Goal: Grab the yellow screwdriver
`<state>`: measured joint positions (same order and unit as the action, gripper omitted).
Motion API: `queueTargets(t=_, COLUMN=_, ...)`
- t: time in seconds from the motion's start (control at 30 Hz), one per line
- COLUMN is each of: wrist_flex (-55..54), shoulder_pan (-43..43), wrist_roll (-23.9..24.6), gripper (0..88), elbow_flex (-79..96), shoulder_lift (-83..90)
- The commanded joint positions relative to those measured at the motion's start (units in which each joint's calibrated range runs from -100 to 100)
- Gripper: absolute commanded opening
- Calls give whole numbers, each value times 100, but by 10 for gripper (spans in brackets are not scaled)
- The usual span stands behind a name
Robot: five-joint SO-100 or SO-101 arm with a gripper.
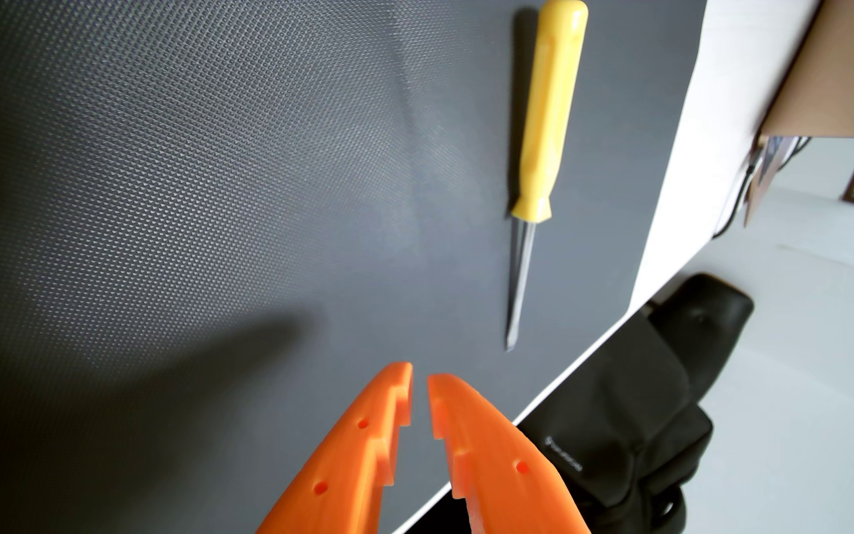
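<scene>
In the wrist view we see the gripper [420, 377] entering from the bottom edge, at about 6 o'clock in the frame, with its two orange fingers [363, 452] angled toward each other. The stepped inner faces of the fingers are visible, and each finger carries small round holes on its outer face. The tips stand a narrow gap apart, so we read the jaws as only slightly parted, and nothing lies between them. The gripper sits above a dark grey mat [183, 205] with a fine woven texture, and its shadow falls on the mat toward 9 o'clock from the tips. The yellow screwdriver [543, 154] lies flat on the mat at about 1 o'clock from the gripper, apart from both fingers. Its yellow handle reaches the top edge of the frame, and its metal shaft runs toward 6 o'clock, ending in a tip that lies near the gripper at the 1 o'clock side of the right-hand finger. We cannot tell the tip type because it is small and slightly blurred. The mat covers a white table [681, 154], a strip of which shows at 3 o'clock from the screwdriver. Beyond the table edge, at 4 o'clock in the frame, we see a black chair [645, 411] on a pale floor [800, 385]. A brown board [835, 67] occupies the 2 o'clock corner.
</scene>
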<state>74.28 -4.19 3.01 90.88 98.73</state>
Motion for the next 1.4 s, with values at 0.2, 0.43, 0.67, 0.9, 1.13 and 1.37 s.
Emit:
queueTargets(t=0.2, wrist_flex=36, shoulder_pan=37, wrist_roll=-5, gripper=22, elbow_flex=-34, shoulder_lift=-26)
queueTargets(t=0.43, wrist_flex=36, shoulder_pan=45, wrist_roll=-16, gripper=22, elbow_flex=-169, shoulder_lift=-26)
queueTargets(t=0.67, wrist_flex=45, shoulder_pan=45, wrist_roll=-21, gripper=18, elbow_flex=-412, shoulder_lift=-34)
queueTargets(t=0.9, wrist_flex=36, shoulder_pan=45, wrist_roll=-21, gripper=20, elbow_flex=-574, shoulder_lift=-34)
queueTargets(t=1.13, wrist_flex=36, shoulder_pan=45, wrist_roll=-21, gripper=17, elbow_flex=-871, shoulder_lift=-34)
queueTargets(t=1.37, wrist_flex=-85, shoulder_pan=45, wrist_roll=-21, gripper=17, elbow_flex=-1321, shoulder_lift=-43)
